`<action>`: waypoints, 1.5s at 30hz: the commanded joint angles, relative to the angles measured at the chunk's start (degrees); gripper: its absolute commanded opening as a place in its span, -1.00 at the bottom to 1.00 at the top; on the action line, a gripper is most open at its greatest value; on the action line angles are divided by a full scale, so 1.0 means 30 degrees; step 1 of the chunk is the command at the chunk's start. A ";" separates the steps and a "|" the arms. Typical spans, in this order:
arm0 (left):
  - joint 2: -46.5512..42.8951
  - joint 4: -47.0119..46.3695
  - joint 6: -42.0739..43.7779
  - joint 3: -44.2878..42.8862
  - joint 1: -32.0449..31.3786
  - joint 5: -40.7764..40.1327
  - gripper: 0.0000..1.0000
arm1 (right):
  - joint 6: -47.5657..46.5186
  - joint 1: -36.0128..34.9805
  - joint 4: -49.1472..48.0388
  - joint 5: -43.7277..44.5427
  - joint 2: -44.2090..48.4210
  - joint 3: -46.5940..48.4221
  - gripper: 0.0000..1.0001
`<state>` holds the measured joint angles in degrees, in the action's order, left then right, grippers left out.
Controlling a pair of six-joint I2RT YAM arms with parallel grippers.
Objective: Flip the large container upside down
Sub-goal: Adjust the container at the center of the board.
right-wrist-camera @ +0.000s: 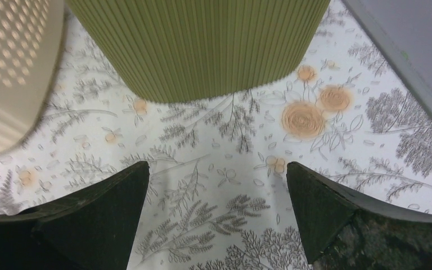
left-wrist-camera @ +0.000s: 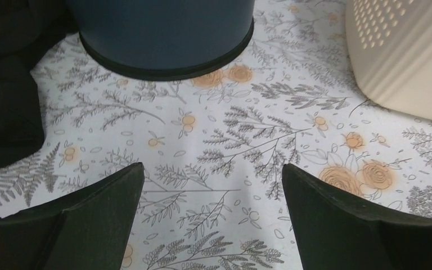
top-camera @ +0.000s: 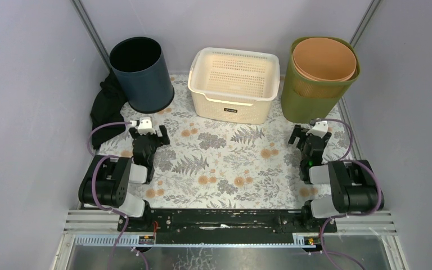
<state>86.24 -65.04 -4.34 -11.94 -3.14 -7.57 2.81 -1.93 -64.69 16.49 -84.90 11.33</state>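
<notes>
The large container, a cream perforated basket (top-camera: 230, 107), stands upright at the back middle of the flowered table. It is the widest of the three containers. Its corner shows in the left wrist view (left-wrist-camera: 405, 56) and in the right wrist view (right-wrist-camera: 11, 67). My left gripper (top-camera: 148, 135) hovers low in front of the dark blue bin, open, with only tablecloth between its fingers (left-wrist-camera: 212, 169). My right gripper (top-camera: 311, 138) sits in front of the green bin, also open and holding nothing (right-wrist-camera: 217, 166). Both grippers are well apart from the basket.
A dark blue round bin (top-camera: 138, 79) stands at the back left, with a black cloth (top-camera: 106, 109) heaped beside it. At the back right a ribbed green bin (top-camera: 309, 98) holds an orange pot (top-camera: 323, 59). Grey walls close in on both sides.
</notes>
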 commanded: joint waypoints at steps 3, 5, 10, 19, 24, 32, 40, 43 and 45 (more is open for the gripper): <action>-0.2663 0.2077 0.0813 -0.0901 -0.0500 0.0182 1.00 | 0.1033 -0.0115 0.6801 -0.0727 0.5184 0.2399 0.99; -0.4252 0.4186 0.0611 -0.1223 -0.0844 -0.0193 1.00 | 0.1803 -0.0117 0.8288 -0.1353 0.6433 0.2618 0.99; -0.7680 0.8119 0.0228 -0.1566 -0.2152 -0.0929 1.00 | 0.4397 -0.0117 1.4535 -0.2120 0.9056 0.4792 0.99; -1.1173 1.3976 -0.3008 -0.4344 -0.4411 -0.1126 1.00 | 0.7202 -0.0101 2.1703 -0.5560 1.1617 0.8208 0.98; -1.1207 1.9551 -0.6162 -0.8430 -0.4442 -0.1560 1.00 | 0.7996 -0.0116 2.1587 -0.9464 1.2883 0.8697 0.98; -1.2539 2.2398 -0.8652 -1.0685 -0.4435 0.3291 1.00 | 0.9399 -0.0100 2.1604 -1.4660 1.2860 0.9422 0.99; -1.4997 2.2929 -0.8787 -1.0402 -0.4445 0.6051 1.00 | 1.1968 -0.0115 1.9046 -1.9033 1.1499 0.8623 0.98; -1.6151 2.2597 -0.8959 -0.9595 -0.4434 0.5899 1.00 | 1.1615 -0.0117 1.9920 -1.9088 1.1277 0.8951 0.98; -1.6471 2.2703 -0.9315 -0.9331 -0.4429 0.5535 1.00 | 1.1244 -0.0110 2.0741 -1.8636 1.1378 0.9192 0.99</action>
<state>39.29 2.68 -30.24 -41.85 -16.19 7.84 36.34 -1.98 -3.07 -36.25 -51.24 36.99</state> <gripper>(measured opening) 0.998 0.992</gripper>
